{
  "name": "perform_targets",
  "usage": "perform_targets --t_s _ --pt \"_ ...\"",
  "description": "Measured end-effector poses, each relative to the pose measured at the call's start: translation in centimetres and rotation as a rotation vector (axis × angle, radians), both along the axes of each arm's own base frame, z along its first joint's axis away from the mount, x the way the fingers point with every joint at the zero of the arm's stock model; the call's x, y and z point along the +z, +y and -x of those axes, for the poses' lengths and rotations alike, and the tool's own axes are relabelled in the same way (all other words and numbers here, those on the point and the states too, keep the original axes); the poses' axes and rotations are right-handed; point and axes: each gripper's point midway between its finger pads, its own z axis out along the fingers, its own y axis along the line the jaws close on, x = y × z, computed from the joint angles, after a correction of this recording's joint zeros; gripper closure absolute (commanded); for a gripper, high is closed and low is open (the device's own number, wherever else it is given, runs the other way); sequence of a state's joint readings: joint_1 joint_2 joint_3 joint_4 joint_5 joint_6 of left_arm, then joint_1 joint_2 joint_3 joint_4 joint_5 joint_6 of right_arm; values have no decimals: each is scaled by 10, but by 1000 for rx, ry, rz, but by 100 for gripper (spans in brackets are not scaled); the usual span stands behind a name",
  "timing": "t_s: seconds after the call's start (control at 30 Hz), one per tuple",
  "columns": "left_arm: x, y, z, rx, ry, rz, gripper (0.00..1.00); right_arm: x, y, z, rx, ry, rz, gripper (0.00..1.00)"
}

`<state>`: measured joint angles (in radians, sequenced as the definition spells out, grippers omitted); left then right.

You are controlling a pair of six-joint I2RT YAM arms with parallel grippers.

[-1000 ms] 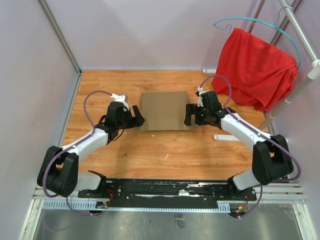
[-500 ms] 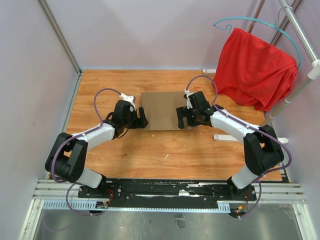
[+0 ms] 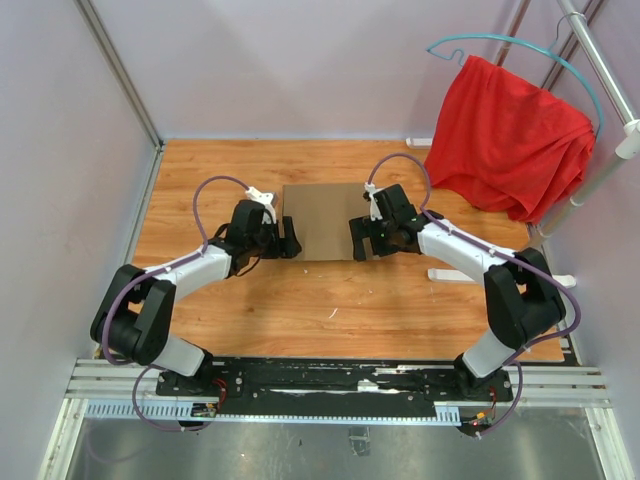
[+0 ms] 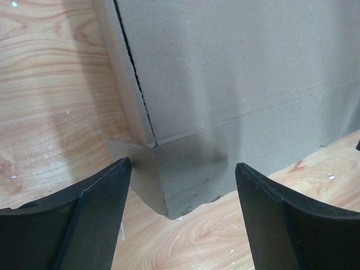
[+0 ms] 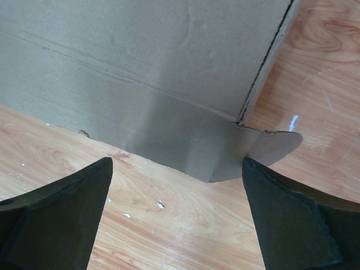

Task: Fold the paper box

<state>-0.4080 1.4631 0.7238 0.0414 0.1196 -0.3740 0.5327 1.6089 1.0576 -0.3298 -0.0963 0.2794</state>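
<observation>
Jaws wide apart, box corners sitting between them
Left gripper and right gripper each straddle a corner flap; clamp off-centre and you'll probably crush it or shove the box.

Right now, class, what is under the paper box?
The paper box rests on the wooden table; bare wood shows along its edges. Whatever lies beneath its middle is covered by the cardboard and cannot be seen.
</observation>
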Motion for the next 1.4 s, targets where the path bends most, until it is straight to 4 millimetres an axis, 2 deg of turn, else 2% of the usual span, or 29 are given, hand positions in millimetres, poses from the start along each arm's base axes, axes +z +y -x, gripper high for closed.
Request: perform_targets --t_s 0.63,1.03,1.4 --pt "1 -6 14 -44 61 15 23 7 21 15 62 63 -115 1" --pt "20 -6 13 -42 73 9 26 26 29 19 57 106 -153 2" --pt "15 -2 19 -46 105 -13 27 30 29 21 58 117 -153 2"
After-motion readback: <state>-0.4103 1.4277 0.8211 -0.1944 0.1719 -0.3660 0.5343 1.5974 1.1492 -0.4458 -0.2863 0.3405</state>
